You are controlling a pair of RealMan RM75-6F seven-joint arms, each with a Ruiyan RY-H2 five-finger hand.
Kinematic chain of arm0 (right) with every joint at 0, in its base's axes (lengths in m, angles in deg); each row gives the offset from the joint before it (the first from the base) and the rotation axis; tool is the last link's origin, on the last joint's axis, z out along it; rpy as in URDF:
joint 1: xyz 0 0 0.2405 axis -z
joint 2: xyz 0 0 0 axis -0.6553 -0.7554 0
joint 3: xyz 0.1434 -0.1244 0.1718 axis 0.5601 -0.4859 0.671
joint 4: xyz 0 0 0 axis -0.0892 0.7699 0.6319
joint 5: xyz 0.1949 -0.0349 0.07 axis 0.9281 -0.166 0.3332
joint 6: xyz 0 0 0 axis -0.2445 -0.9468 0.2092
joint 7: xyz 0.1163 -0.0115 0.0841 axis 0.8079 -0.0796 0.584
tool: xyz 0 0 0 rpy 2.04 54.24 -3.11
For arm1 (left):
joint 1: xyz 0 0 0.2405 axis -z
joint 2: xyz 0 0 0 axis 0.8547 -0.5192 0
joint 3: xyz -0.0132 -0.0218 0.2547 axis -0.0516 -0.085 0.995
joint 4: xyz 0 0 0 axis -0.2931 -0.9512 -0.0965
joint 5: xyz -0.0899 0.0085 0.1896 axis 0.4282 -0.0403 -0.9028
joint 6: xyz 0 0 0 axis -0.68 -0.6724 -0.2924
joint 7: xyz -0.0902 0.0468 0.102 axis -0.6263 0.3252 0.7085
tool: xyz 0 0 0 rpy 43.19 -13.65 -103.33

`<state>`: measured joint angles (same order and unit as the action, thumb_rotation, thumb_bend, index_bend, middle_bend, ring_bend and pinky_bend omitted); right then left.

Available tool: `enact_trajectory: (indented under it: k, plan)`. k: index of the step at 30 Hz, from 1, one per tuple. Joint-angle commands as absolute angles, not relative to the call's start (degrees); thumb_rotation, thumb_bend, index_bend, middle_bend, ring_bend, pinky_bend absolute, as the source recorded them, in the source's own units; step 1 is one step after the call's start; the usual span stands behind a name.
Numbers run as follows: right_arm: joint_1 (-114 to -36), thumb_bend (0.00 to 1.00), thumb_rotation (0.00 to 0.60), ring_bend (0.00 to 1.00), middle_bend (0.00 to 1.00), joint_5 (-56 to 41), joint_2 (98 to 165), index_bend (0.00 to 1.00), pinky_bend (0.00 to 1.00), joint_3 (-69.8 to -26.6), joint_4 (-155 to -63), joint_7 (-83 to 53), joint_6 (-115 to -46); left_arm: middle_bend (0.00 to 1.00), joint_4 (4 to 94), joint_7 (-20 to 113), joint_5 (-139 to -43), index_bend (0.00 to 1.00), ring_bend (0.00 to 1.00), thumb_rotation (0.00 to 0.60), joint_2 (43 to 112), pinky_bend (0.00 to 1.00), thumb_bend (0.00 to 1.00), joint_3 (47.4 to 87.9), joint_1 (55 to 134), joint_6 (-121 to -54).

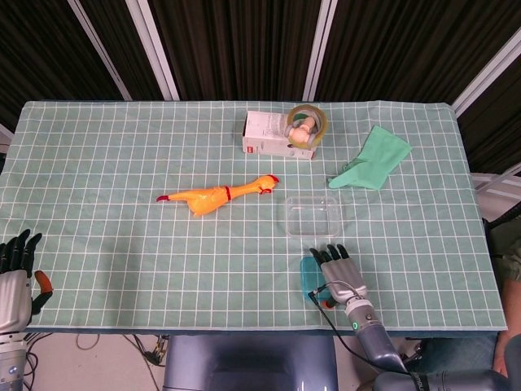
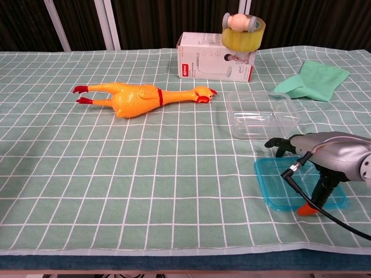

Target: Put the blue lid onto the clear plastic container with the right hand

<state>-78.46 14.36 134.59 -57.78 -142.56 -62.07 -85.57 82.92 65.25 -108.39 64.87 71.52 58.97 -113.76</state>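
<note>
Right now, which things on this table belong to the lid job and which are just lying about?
Job: blue lid, clear plastic container, right hand over the lid.

Lying about: rubber chicken, white box, tape roll, green cloth. The left hand is idle above the table's front left corner.

We are seeing a matt woven tablecloth (image 2: 116, 174), a glossy translucent plastic blue lid (image 2: 277, 184), a shiny clear plastic container (image 2: 262, 113), a smooth rubbery chicken toy (image 2: 136, 97), a matt cardboard box (image 2: 211, 63) and soft green cloth (image 2: 316, 80).
</note>
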Motion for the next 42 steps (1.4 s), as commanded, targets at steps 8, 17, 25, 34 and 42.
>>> enact_trajectory:
  k: [8, 17, 25, 34, 42]
  plan:
    - [-77.8, 0.15, 0.600, 0.04, 0.42, 11.8, 133.0, 0.00, 0.00, -57.6, -144.5, -60.0, -86.2, 0.00, 83.0, 65.2, -108.4, 0.10, 0.00, 0.600, 64.8, 0.00, 0.77, 71.5, 59.0, -113.8]
    - [-77.4, 0.15, 0.600, 0.04, 0.43, 10.4, 130.3, 0.00, 0.00, -57.4, -147.4, -58.7, -86.4, 0.00, 83.0, 65.1, -108.4, 0.10, 0.00, 0.600, 64.8, 0.00, 0.77, 71.5, 58.9, -113.9]
    - [-75.9, 0.15, 0.600, 0.04, 0.44, 6.6, 124.8, 0.00, 0.00, -56.7, -153.5, -56.7, -89.5, 0.00, 83.1, 65.0, -108.3, 0.10, 0.00, 0.600, 64.7, 0.00, 0.77, 71.5, 58.9, -113.8]
    - [-72.6, 0.15, 0.600, 0.05, 0.44, 0.4, 115.6, 0.00, 0.00, -56.2, -161.4, -52.0, -93.2, 0.00, 83.1, 65.3, -108.7, 0.10, 0.00, 0.600, 64.9, 0.00, 0.77, 71.7, 58.9, -114.0]
    - [-73.7, 0.15, 0.600, 0.05, 0.44, 2.5, 109.1, 0.00, 0.00, -52.5, -163.5, -49.8, -91.6, 0.00, 83.2, 65.2, -108.7, 0.10, 0.00, 0.600, 64.8, 0.00, 0.77, 71.6, 58.9, -114.0]
